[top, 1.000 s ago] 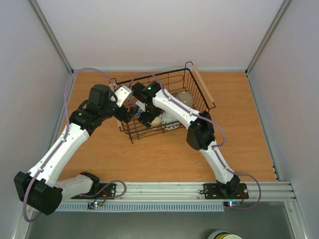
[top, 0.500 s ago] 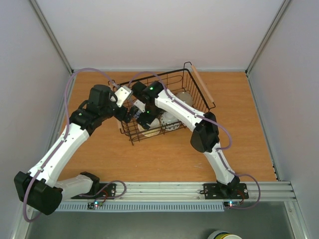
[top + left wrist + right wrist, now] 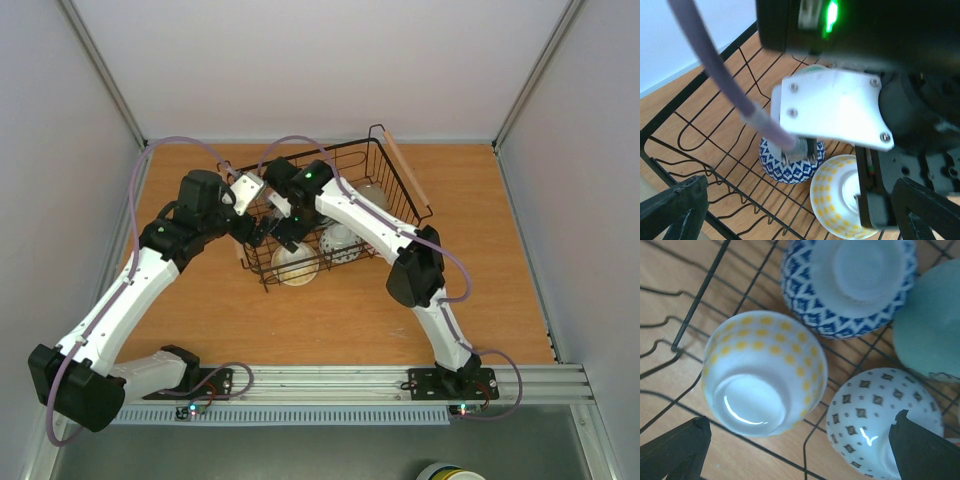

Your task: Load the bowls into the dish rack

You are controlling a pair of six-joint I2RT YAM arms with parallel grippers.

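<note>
The black wire dish rack stands mid-table with several bowls upside down in it. A white bowl with yellow dots lies at its front left corner. Beside it are a blue-and-white bowl, a pale green bowl and a white bowl with dark diamonds. My right gripper is open just above the yellow-dotted bowl, inside the rack. My left gripper is open at the rack's left rim, over the blue-and-white bowl and the yellow-dotted bowl.
A light wooden rod handle runs along the rack's right side. A beige bowl sits at the rack's back right. The right arm fills much of the left wrist view. Grey walls close off the table's left, right and back.
My right gripper has let go of the yellow-dotted bowl and pulled back up. The bowl now rests in the rack's front corner. The left arm has hardly moved.
</note>
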